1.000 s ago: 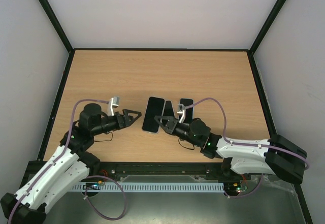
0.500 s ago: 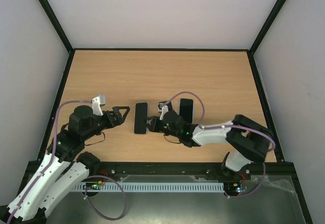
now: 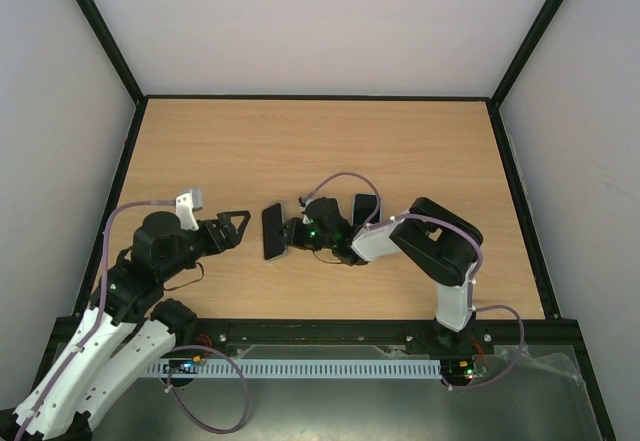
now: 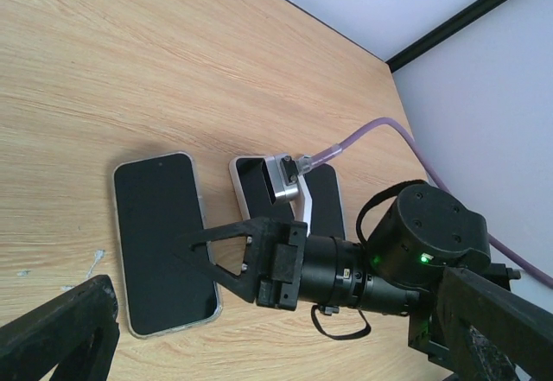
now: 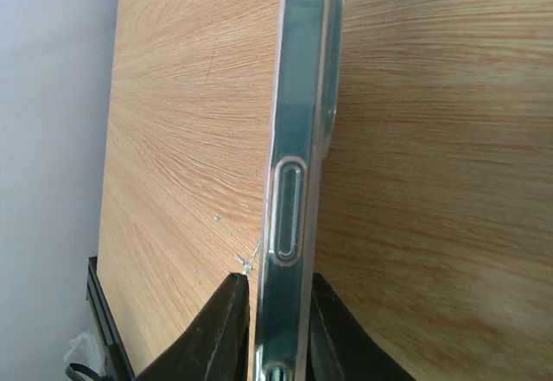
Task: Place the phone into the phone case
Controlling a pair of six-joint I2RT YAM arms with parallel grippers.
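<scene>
My right gripper pinches the phone at mid-table while my left gripper stands wide open beside it.

Seen from my right wrist, my two fingers press against opposite faces of the phone's clear-rimmed edge, with its side button just beyond them. From overhead the phone shows as a narrow strip, so it appears raised on one long edge with its dark screen turned toward my left gripper, which holds nothing and sits just clear of it. A second dark slab lies flat on the wooden table behind my right wrist, near the phone but apart from it; I cannot tell whether it is the case.
</scene>
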